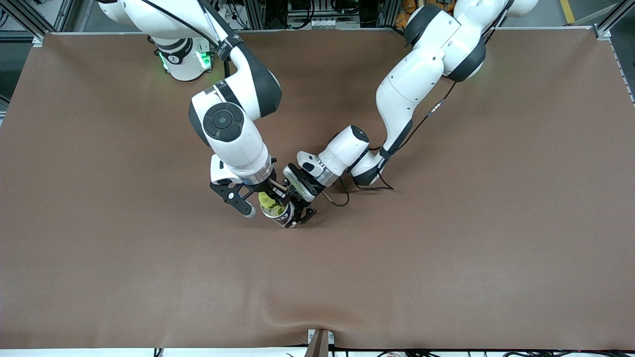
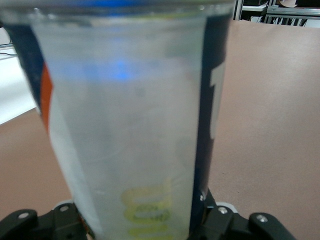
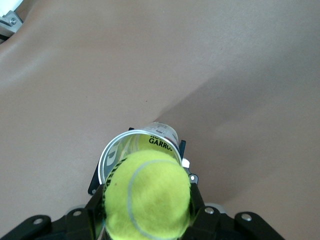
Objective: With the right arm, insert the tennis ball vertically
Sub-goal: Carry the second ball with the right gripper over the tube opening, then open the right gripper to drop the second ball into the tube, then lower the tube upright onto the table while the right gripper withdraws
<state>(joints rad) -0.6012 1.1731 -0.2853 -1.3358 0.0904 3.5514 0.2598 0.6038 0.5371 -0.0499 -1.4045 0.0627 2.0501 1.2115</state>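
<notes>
Fuzzy yellow tennis ball (image 3: 147, 195) in right end effector (image 3: 147, 220) over clear cylindrical can (image 1: 280, 212) in left end effector (image 1: 296, 214).

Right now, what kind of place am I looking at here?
Most likely a robotics lab: two robot arms are mounted at a brown-covered table, with metal framing around it. The left gripper holds a can; the right gripper holds a tennis ball.

Right arm: reaches down mid-table — right gripper (image 1: 268, 198) clamped.
Left arm: bent low, left gripper (image 1: 297, 210) clamped, wrist tilted sideways — grippers adjacent.
</notes>
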